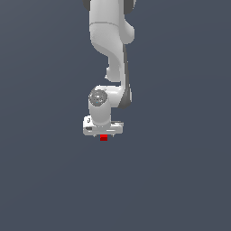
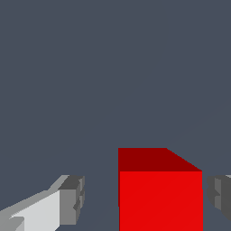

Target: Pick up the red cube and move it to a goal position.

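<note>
1. The red cube point(image 2: 160, 194) sits between the 2 fingers of the gripper point(image 2: 146, 198), with a bright red face toward the wrist camera and a darker red face above it.
2. In the wrist view the cube lies nearer 1 grey finger pad point(image 2: 219, 194) than the other point(image 2: 72, 198); a gap of plain background shows on both sides, so neither pad touches it.
3. The fingers are spread apart, wider than the cube, and pinch nothing.
4. In the exterior view the cube point(image 1: 103, 137) peeks out just below the white gripper point(image 1: 103, 131), partly hidden by it.
5. The white arm point(image 1: 110, 40) comes down from the top of the exterior view to the gripper, against a plain dark grey-blue background point(image 1: 180, 171).
</note>
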`<state>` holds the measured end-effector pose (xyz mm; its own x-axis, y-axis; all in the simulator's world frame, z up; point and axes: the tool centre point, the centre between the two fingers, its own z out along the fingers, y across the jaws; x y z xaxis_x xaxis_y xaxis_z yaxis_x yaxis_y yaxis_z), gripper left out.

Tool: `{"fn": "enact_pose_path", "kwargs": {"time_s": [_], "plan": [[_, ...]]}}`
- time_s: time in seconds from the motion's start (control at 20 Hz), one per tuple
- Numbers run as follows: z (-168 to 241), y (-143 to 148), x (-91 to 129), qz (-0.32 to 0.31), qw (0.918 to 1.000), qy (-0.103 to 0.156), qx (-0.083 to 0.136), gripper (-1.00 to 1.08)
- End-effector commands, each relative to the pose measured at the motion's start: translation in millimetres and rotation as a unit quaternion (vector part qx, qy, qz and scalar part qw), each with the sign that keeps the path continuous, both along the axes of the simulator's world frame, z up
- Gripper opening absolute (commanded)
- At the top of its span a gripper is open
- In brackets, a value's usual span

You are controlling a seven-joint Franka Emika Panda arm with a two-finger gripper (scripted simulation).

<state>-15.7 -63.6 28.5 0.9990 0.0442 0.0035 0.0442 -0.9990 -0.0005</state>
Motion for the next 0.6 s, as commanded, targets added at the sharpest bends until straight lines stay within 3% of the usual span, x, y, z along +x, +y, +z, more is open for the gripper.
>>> {"fn": "enact_pose_path", "kwargs": {"time_s": [0.0, 0.15, 0.2, 0.55], "plan": [[-6.9, -1.5, -0.9, 0.002, 1.0000, 0.001, 0.000, 1.00], [-8.4, -2.3, -0.8, 0.003, 1.0000, 0.002, 0.000, 1.00], [-8.4, -2.3, -0.8, 0.003, 1.0000, 0.002, 0.000, -1.00], [-8.4, -2.3, -0.8, 0.003, 1.0000, 0.002, 0.000, -1.00]]}}
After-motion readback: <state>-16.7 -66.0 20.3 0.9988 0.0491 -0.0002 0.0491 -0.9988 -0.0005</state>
